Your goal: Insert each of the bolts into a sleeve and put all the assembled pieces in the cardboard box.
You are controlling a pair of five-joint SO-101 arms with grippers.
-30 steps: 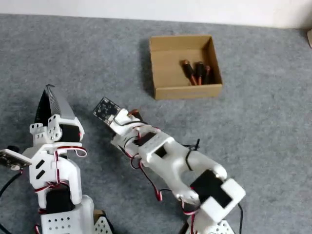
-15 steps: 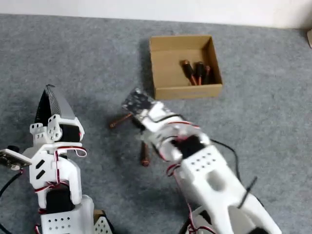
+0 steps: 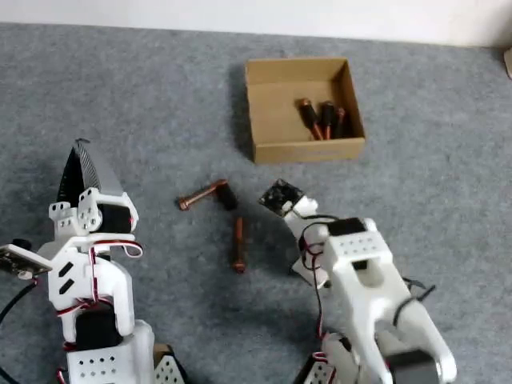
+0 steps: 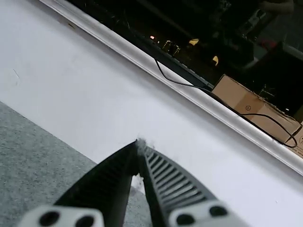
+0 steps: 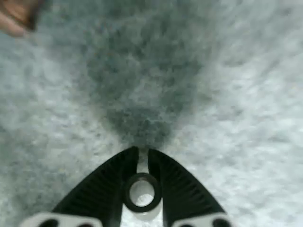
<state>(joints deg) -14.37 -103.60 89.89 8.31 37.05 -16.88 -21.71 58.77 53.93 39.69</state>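
Observation:
Two copper bolts lie on the grey carpet. One bolt point(image 3: 205, 195) lies slanted and has a dark piece at its right end. The other bolt point(image 3: 238, 244) lies lengthwise just below it. My right gripper point(image 5: 140, 151) is shut on a small black sleeve point(image 5: 141, 193), seen end on between the fingers, close above the carpet. The right arm point(image 3: 356, 260) stands to the right of the bolts and covers its gripper from above. My left gripper point(image 3: 78, 147) is shut at the far left, raised, with nothing in it point(image 4: 139, 142). The cardboard box point(image 3: 264, 120) holds assembled pieces point(image 3: 323, 118).
A blurred copper-coloured thing point(image 5: 16, 16) shows in a corner of the right wrist view. Open carpet lies between the bolts and the box. A white wall point(image 4: 71, 85) runs along the far edge of the table.
The right arm has swung to the right, away from where it stretched over the bolts. Both bolts now lie uncovered on the carpet. The left arm has not moved.

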